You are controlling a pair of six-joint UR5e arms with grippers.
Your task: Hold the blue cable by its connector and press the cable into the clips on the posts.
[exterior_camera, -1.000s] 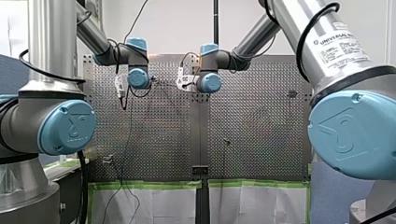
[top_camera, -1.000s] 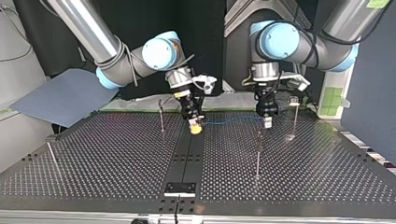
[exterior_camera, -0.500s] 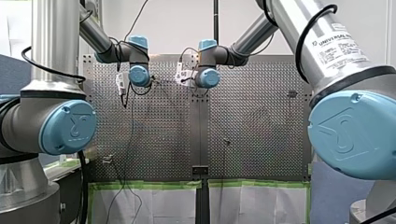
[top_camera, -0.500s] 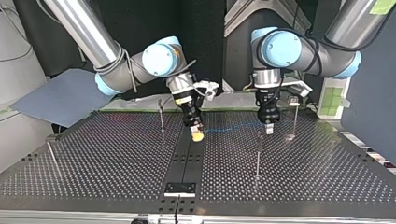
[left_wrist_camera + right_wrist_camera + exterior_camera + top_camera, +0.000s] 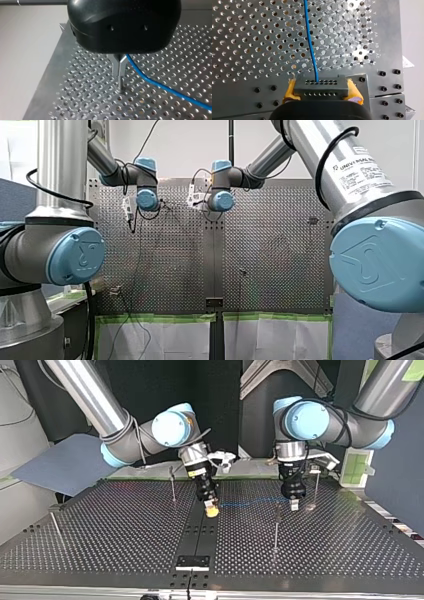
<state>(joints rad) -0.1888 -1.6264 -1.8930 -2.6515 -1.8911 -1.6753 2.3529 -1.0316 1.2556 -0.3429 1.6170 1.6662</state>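
Our right gripper (image 5: 322, 91) is clamped by its yellow pads on the connector (image 5: 321, 85) of the blue cable (image 5: 310, 45). Our left gripper (image 5: 119, 72) is pinched closed on the blue cable above the bench (image 5: 82, 100).

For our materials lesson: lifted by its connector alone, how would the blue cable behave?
Probably floppy: the blue cable is thin and wavers ahead of the connector. Likely light: it barely sags between my right tool and my left tool.

Perforated metal table (image 5: 125, 530), blue-grey sheet (image 5: 65, 462) off its corner, green tape (image 5: 155, 317) edging white sheets (image 5: 165, 340)
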